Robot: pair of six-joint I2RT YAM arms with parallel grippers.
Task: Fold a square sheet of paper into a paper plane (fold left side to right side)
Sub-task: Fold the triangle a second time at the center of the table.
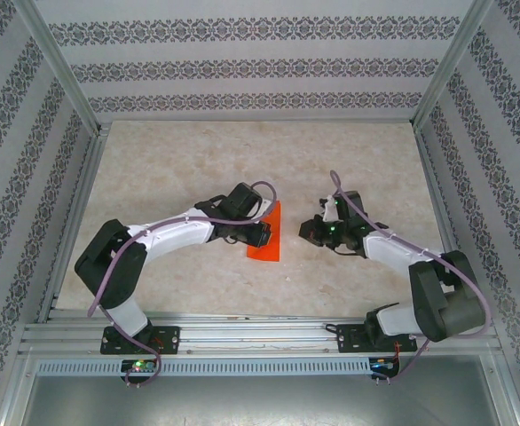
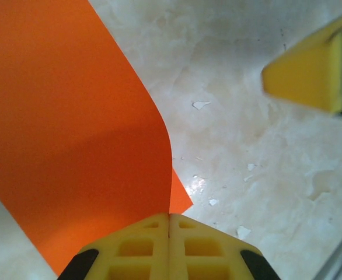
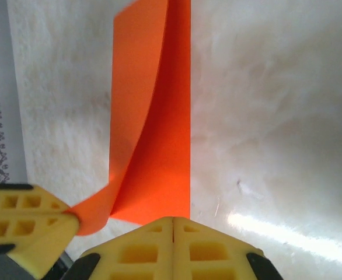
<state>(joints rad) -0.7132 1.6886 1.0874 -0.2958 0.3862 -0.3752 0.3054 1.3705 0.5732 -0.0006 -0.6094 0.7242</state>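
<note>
My left hand [image 2: 170,219] pinches the curled square sheet of paper [image 2: 72,146] by a corner. My right hand [image 3: 172,221] is closed, empty.

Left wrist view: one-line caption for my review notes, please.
Left gripper pinches a corner of the orange paper, which curls up off the table; the right gripper shows at upper right.

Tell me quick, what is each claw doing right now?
Left gripper: closed, pinching a lifted corner of the orange sheet of paper.
Right gripper: closed, holding nothing.
</note>
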